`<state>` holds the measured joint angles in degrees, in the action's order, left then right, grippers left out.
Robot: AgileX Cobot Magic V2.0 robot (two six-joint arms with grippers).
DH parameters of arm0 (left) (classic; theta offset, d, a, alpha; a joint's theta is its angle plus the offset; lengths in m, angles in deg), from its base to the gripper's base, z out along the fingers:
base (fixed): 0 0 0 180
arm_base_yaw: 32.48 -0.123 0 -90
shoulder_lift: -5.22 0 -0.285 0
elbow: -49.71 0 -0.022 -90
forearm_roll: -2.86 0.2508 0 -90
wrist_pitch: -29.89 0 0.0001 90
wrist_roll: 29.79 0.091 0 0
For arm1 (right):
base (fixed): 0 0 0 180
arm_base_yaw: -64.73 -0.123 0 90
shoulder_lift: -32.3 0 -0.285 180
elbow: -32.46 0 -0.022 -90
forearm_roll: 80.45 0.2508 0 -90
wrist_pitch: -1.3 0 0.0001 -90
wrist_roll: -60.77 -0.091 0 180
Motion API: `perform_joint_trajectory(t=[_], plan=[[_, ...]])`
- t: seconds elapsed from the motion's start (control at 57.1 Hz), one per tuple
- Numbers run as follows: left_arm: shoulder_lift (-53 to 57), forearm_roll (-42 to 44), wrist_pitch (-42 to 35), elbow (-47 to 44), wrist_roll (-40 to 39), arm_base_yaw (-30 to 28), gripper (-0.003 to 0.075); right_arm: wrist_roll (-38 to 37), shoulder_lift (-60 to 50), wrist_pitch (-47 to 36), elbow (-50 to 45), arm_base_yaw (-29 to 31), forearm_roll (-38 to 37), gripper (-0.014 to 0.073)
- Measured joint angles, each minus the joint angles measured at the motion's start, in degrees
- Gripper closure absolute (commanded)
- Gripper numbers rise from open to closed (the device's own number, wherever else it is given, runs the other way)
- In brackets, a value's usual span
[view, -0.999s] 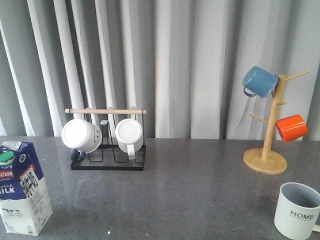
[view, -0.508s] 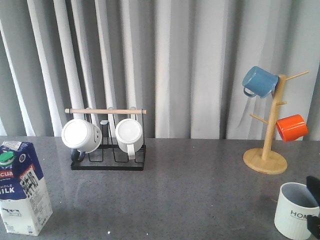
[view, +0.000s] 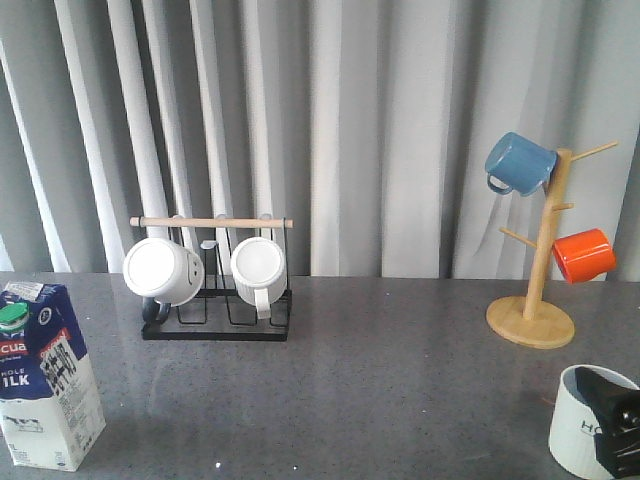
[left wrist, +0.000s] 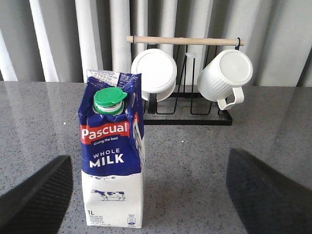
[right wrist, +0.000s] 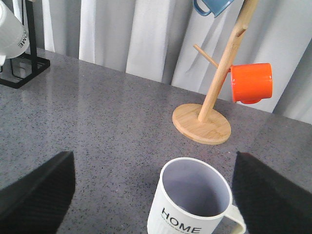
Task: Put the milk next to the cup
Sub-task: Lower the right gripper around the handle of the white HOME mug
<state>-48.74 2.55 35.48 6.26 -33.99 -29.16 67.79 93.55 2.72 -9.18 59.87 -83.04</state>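
The milk [view: 45,375], a blue-and-white carton with a green cap, stands upright at the table's front left. In the left wrist view the milk [left wrist: 114,165] stands just ahead of my left gripper [left wrist: 151,197], nearer one finger [left wrist: 34,195]; the jaws are wide open and empty. The cup [view: 578,425], a smooth pale mug printed "HOME", stands at the front right, partly covered by my right gripper [view: 615,420]. In the right wrist view the cup [right wrist: 192,204] sits between the wide-open fingers [right wrist: 36,190] of the right gripper [right wrist: 153,195], untouched.
A black wire rack [view: 215,322] with a wooden bar holds two white mugs at the back left. A wooden mug tree [view: 535,310] at the back right carries a blue mug [view: 518,162] and an orange mug [view: 583,255]. Curtains hang behind the table.
My right gripper has come into the front view at the lower right and now covers part of the cup. The milk and the cup have not moved.
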Motion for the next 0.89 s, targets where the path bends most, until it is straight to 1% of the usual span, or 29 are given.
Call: perform_joint_trajectory(t=[0.105, 0.298, 0.455, 0.543, 0.578, 0.631, 0.718, 0.806, 0.893], plan=[[0.0, 0.0, 0.0, 0.0, 0.0, 0.0, 0.0154, -0.1, 0.0, 0.0, 0.0, 0.0, 1.6, 0.0029], [0.0, 0.0, 0.0, 0.0, 0.0, 0.0, 0.0185, -0.2, 0.0, 0.1, 0.0, 0.0, 4.2, 0.003], [0.0, 0.0, 0.0, 0.0, 0.0, 0.0, 0.0195, 0.9, 0.0, 1.8, -0.5, 0.6, 1.7, 0.003], [0.0, 0.0, 0.0, 0.0, 0.0, 0.0, 0.0197, 0.4, 0.0, 0.2, -2.9, 3.9, 0.2, 0.003], [0.0, 0.0, 0.0, 0.0, 0.0, 0.0, 0.0197, -0.3, 0.0, -1.4, -4.5, 5.6, 0.1, 0.003], [0.0, 0.0, 0.0, 0.0, 0.0, 0.0, 0.0197, -2.1, 0.0, -6.0, -7.5, 8.3, 0.1, 0.003], [0.0, 0.0, 0.0, 0.0, 0.0, 0.0, 0.0197, -4.5, 0.2, -15.5, -12.7, 12.3, 0.1, 0.003], [0.0, 0.0, 0.0, 0.0, 0.0, 0.0, 0.0197, -5.4, 1.7, -24.4, -16.9, 14.9, 0.2, 0.003], [0.0, 0.0, 0.0, 0.0, 0.0, 0.0, 0.0197, -5.5, 4.8, -29.4, -18.7, 16.1, -0.1, 0.003]])
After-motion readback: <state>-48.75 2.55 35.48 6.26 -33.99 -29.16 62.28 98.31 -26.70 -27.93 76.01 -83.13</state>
